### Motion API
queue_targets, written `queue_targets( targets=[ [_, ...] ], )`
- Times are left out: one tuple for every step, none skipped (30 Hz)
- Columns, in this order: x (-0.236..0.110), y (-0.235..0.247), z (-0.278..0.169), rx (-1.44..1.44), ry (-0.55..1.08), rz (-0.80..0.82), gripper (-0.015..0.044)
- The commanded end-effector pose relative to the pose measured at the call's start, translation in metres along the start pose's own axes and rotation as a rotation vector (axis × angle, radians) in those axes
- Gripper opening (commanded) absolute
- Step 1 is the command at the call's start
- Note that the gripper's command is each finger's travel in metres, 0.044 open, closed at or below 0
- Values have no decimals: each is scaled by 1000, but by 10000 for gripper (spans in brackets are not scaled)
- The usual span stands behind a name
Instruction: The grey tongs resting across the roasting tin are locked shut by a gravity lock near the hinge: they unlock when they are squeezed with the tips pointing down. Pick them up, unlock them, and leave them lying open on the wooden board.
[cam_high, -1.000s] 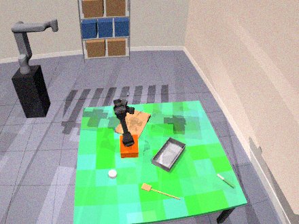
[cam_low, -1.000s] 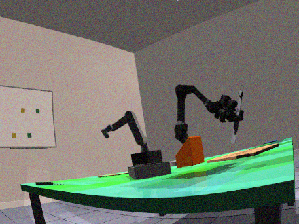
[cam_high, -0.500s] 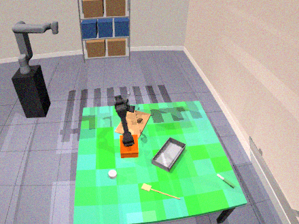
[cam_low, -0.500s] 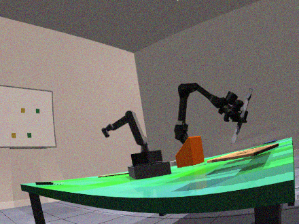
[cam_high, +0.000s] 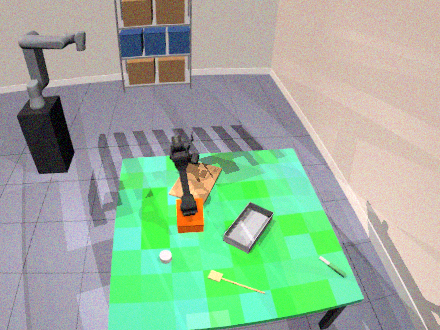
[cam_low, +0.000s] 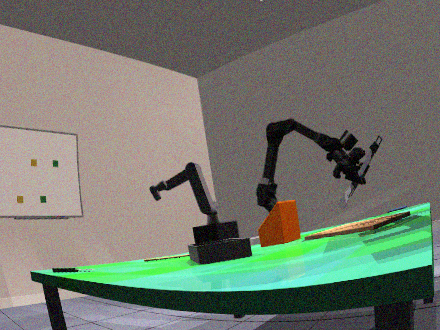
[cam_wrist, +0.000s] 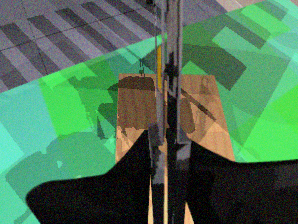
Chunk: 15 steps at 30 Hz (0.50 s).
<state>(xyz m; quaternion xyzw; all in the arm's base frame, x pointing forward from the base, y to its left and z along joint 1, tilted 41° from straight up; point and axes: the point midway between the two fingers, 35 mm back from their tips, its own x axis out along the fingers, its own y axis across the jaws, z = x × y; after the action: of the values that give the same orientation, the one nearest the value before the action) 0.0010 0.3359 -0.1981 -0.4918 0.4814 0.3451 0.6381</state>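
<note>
My gripper (cam_high: 180, 150) (cam_low: 354, 167) (cam_wrist: 157, 133) is shut on the grey tongs (cam_low: 364, 162) (cam_wrist: 172, 75) and holds them in the air above the wooden board (cam_high: 207, 176) (cam_low: 360, 226) (cam_wrist: 135, 110). The tongs hang tilted, with their tips pointing down toward the board and well clear of it. In the wrist view their two arms run close together, with a yellow strip along one side. The roasting tin (cam_high: 248, 226) (cam_low: 220, 249) stands empty to the right of the arm's orange base (cam_high: 190, 216) (cam_low: 280, 222).
A small white round thing (cam_high: 165, 256), a yellow spatula (cam_high: 232, 281) and a pen-like stick (cam_high: 332, 266) lie near the front of the green table (cam_high: 295, 200). A second arm on a black stand (cam_high: 42, 125) and a shelf of boxes (cam_high: 155, 42) stand off the table.
</note>
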Motion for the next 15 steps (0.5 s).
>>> queue_targets(
  targets=[
    [1, 1, 5, 2, 40, 8, -150],
    [2, 1, 5, 2, 55, 8, -150],
    [2, 1, 5, 2, 69, 9, -150],
    [3, 1, 5, 2, 83, 9, -150],
    [3, 1, 5, 2, 98, 10, -150],
    [4, 0, 5, 2, 112, 11, -150],
    [4, 0, 5, 2, 127, 11, -150],
    [4, 0, 4, 1, 141, 13, -150],
    [5, 0, 4, 1, 156, 13, -150],
    [5, 0, 4, 2, 170, 14, -150],
    [5, 0, 4, 2, 185, 15, -150],
    [5, -1, 4, 2, 199, 16, -150],
    [5, -1, 4, 3, 213, 16, -150],
    [5, -1, 4, 3, 227, 17, -150],
    [5, -2, 4, 4, 241, 19, -150]
  ],
)
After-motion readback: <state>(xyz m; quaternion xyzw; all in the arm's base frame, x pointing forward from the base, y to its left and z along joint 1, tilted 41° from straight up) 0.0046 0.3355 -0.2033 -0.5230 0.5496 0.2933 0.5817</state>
